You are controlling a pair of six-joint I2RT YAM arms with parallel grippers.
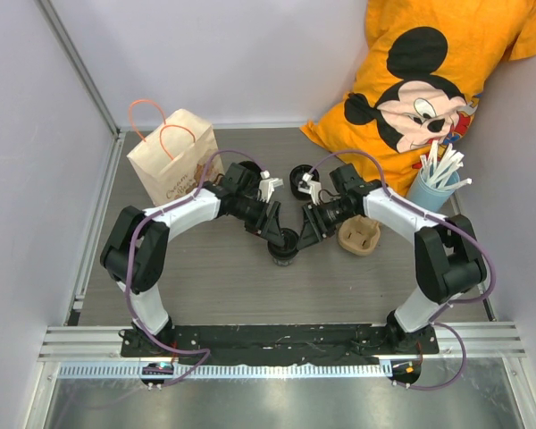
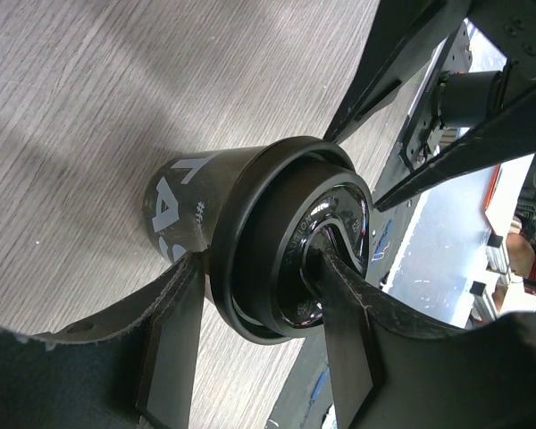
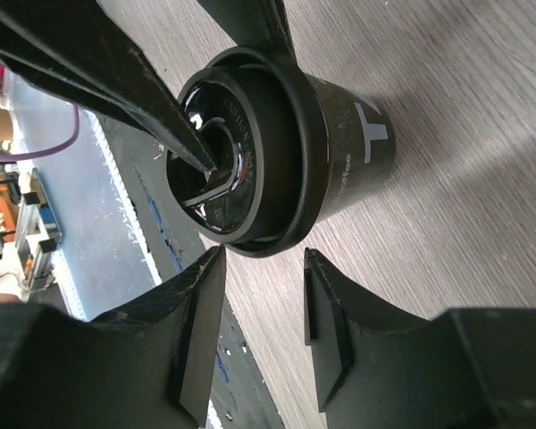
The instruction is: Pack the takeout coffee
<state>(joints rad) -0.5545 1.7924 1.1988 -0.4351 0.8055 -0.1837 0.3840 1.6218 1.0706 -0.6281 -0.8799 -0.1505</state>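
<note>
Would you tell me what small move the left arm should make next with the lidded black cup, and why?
Probably keep the left gripper closed on the rim of the takeout coffee: its lid is on, one finger rests in the lid's recess, the other sits outside the rim, and the right gripper stands open beside it.

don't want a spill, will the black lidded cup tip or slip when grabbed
Probably light and fairly stiff: a small disposable cup with its lid on. The lid's glossy top may be slippery. Standing on a narrower base, it could tip if pushed near the rim.
</note>
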